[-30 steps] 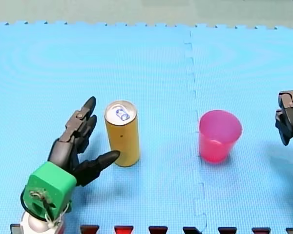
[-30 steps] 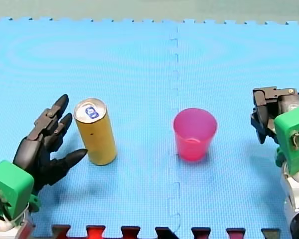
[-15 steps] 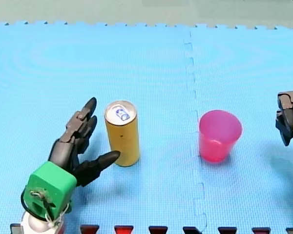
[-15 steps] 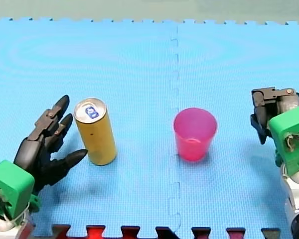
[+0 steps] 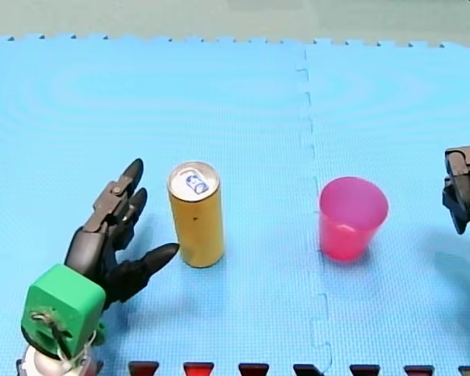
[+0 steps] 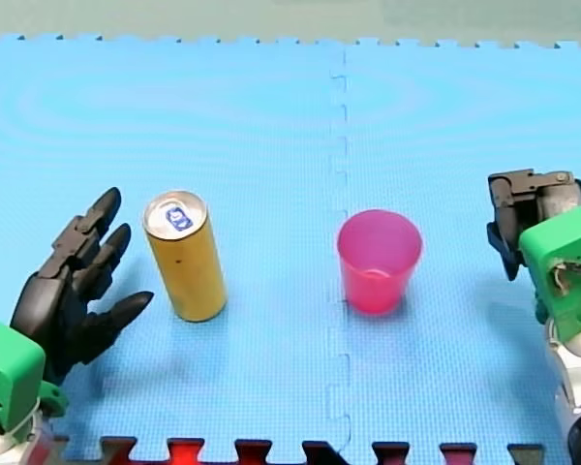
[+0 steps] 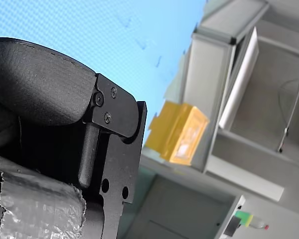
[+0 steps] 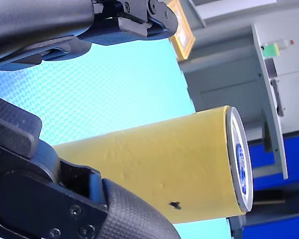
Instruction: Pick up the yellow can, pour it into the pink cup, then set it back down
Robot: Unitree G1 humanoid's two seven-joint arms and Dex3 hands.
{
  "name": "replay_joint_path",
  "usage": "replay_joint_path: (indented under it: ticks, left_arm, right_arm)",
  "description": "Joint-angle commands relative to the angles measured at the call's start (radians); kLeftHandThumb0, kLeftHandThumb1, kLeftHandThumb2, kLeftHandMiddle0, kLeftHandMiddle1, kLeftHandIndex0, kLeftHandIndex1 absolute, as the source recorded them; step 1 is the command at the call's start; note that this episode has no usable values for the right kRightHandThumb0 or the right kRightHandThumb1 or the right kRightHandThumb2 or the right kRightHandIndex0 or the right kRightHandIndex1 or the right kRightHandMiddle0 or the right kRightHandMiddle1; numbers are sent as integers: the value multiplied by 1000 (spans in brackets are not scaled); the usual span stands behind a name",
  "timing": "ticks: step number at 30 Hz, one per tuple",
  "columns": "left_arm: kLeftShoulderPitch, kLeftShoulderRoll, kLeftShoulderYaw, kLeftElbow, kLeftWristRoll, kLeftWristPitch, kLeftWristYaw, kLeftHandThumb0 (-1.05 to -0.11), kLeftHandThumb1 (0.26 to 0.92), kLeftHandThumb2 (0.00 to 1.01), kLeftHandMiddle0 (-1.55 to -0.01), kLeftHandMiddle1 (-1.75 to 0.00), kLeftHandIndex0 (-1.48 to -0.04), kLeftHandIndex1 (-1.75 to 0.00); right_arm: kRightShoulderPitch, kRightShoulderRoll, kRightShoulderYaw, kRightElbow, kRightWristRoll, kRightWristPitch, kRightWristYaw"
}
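Just now pulled the left hand [image 5: 108, 241] back a little from the can [image 5: 197, 223]. Kept it unclosed, holding nothing. Left the can upright on the mat [image 5: 251, 117], not touched, apart from the cup [image 5: 351, 221]. Kept the right hand [image 6: 512, 227] empty, far right; couldn't tell whether it was open or closed. Still needed a grab.

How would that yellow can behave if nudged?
The yellow can stands tall and narrow, so a high nudge from the left hand beside it would probably tip it. Round, it may then roll. Its smooth wall looks slippery.
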Motion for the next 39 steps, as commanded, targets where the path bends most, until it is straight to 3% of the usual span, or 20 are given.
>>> replay_joint_path:
  ticks: [1, 8, 18, 27, 39]
  left_arm:
    - [-10, 7, 6, 22, -6, -17, -9, -1048, 838, 1, -283, -9, -245, -4]
    - [-59, 20, 27, 111, -33, -36, -82, -1048, 843, 3, -307, -18, -255, -7]
    - [-131, 63, 42, 178, -55, 13, -222, -1048, 853, 5, -403, -46, -333, -29]
    - [-153, 62, 53, 190, -63, 26, -267, -1048, 859, 4, -455, -50, -382, -30]
    - [-186, 62, 32, 204, -13, 17, -230, -1048, 862, 3, -481, -42, -404, -21]
  right_arm:
    - [-2, -8, -1, -2, 1, 0, -1]
    - [-3, -12, 0, 1, 2, -1, 1]
    - [-5, -18, 8, 11, -10, -18, -12]
    - [-5, -24, 10, 16, -19, -26, -22]
    - [1, -27, 17, 16, -25, -40, -30]
